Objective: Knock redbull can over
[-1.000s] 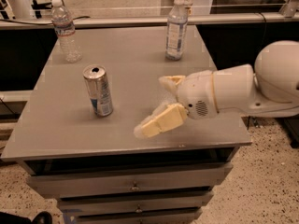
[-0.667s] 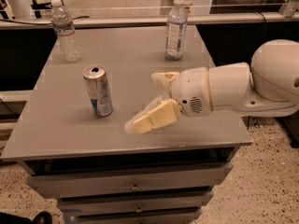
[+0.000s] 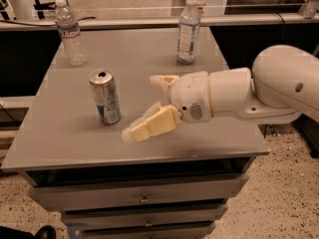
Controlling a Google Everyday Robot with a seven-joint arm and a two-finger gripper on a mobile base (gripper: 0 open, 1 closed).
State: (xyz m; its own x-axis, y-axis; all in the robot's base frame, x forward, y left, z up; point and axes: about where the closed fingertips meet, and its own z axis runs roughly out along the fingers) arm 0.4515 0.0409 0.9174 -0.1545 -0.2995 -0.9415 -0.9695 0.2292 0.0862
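The redbull can (image 3: 104, 96) is a slim silver can with blue patches and stands upright on the left-centre of the grey table (image 3: 60, 148). My gripper (image 3: 142, 106) reaches in from the right on a white arm, just right of the can and a short gap from it. Its two cream fingers are spread apart and hold nothing. The near finger (image 3: 149, 125) points toward the can's base; the far finger (image 3: 162, 81) is shorter in view.
Two clear water bottles with white caps stand at the back of the table, one at the left (image 3: 70, 32) and one right of centre (image 3: 188, 30). The table has drawers (image 3: 144, 199) below its front edge. A counter rail runs behind it.
My gripper has moved left across the table, closing the gap to the can. The can and bottles have not moved.
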